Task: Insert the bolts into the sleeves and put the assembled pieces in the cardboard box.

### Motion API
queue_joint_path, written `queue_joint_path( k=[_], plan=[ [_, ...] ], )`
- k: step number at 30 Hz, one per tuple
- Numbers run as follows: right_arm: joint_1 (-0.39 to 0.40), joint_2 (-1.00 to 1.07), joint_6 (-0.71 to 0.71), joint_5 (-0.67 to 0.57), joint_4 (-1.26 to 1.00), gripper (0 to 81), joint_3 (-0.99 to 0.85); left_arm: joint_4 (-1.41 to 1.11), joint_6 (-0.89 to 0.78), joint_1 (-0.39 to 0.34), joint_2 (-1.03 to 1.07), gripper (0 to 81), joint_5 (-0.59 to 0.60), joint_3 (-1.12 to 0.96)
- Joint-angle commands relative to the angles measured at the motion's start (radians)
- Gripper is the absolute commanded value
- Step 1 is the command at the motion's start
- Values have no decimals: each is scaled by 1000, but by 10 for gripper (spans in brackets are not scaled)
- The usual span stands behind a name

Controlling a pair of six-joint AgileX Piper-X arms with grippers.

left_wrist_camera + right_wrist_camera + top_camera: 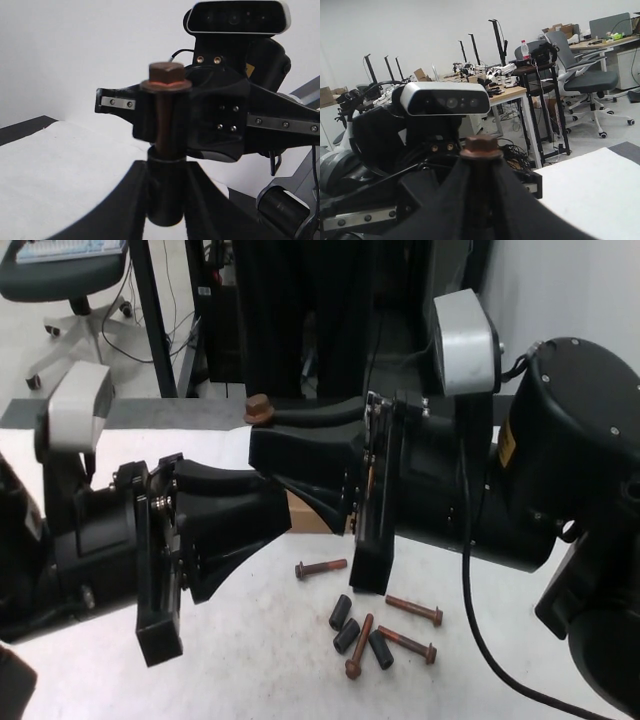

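My left gripper [165, 212] is shut on an upright black sleeve [164, 200]. A rusty hex-head bolt [164, 95] stands upright with its shank tip at the sleeve's mouth. My right gripper [481, 165] is shut on this bolt, whose head [480, 146] shows above the fingers. Over the middle of the bench the two arms face each other, with the bolt head [258, 408] above the right gripper [262, 435] and the left gripper [278, 502] just below it. The cardboard box [310, 515] is mostly hidden behind the grippers.
Several loose bolts [320, 567] [414, 610] [358, 645] and three black sleeves [340, 612] [346, 635] [380, 649] lie on the white bench in front of the right arm. An office chair and desks stand beyond the bench.
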Motion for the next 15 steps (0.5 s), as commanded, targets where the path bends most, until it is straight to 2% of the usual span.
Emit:
queue_joint_path(
  k=[1,2,4,10,15],
  plan=[
    [9,-2,-2,-41,11,310,-2,-40,-9,0,-10,3,0,-12],
    [9,-2,1,-41,11,417,-2,-40,-10,0,-10,3,0,-12],
    [9,-2,30,-33,11,512,-2,-42,-10,0,-10,3,0,-12],
    [6,-2,44,-33,6,525,-2,-42,-10,0,-10,3,0,-12],
    [-17,-4,101,-27,-133,525,-2,-9,-10,0,-10,3,13,-12]
  ],
)
